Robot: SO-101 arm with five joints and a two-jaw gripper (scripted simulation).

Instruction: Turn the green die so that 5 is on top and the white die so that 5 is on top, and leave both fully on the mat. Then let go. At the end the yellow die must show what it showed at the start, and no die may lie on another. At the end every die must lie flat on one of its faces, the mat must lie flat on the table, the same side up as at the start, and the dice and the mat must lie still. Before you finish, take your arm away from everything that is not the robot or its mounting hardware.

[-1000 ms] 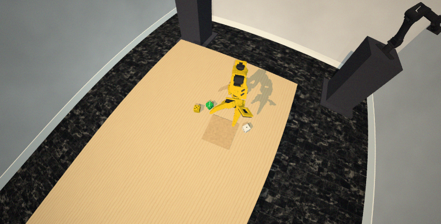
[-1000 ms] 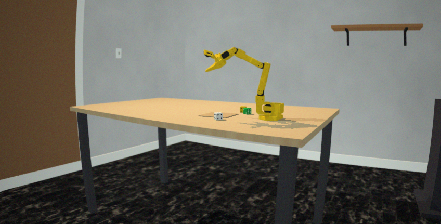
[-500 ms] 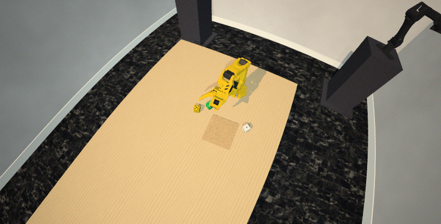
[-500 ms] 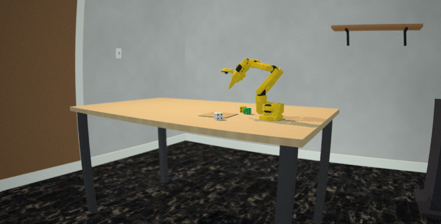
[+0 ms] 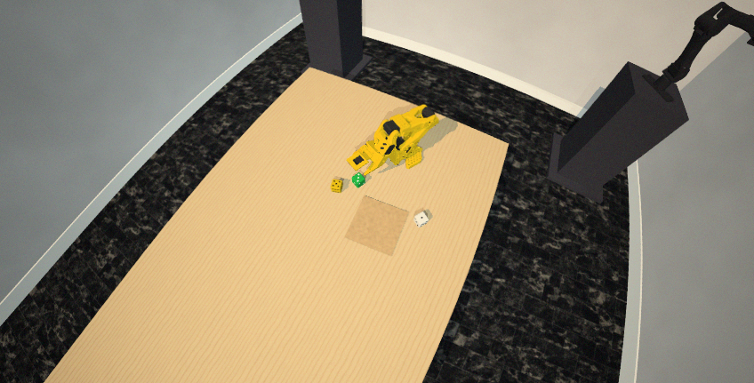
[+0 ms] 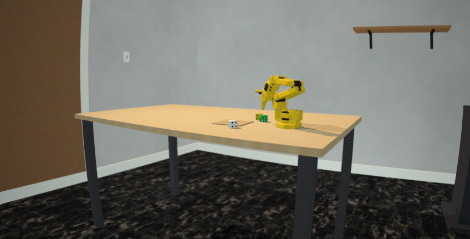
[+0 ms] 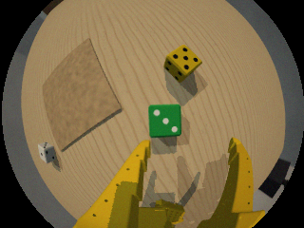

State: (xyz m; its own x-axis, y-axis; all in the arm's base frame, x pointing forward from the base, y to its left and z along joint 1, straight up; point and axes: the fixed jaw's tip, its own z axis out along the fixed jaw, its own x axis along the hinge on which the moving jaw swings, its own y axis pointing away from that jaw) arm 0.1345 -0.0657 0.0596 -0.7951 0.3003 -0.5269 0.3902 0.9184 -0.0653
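Observation:
The green die (image 5: pixel 358 179) (image 6: pixel 263 118) (image 7: pixel 165 121) lies on the table with 3 on top. The yellow die (image 5: pixel 337 184) (image 6: pixel 258 116) (image 7: pixel 184 61) lies close beside it, not touching, with 5 on top. The white die (image 5: pixel 421 219) (image 6: pixel 232 124) (image 7: pixel 47 153) lies on the table just off the mat's edge; its top shows a single pip in the top view. The mat (image 5: pixel 376 226) (image 6: pixel 220 122) (image 7: pixel 78 95) lies flat with no die on it. My gripper (image 5: pixel 357 167) (image 6: pixel 259 100) (image 7: pixel 190 142) is partly open and empty, above the table near the green die, on the base side of it.
The wooden table (image 5: pixel 253 252) (image 6: pixel 164 117) carries the arm's base near its short edge. Two dark pedestals (image 5: pixel 330 25) (image 5: pixel 608 136) with dark arms stand on the floor beyond that end of the table.

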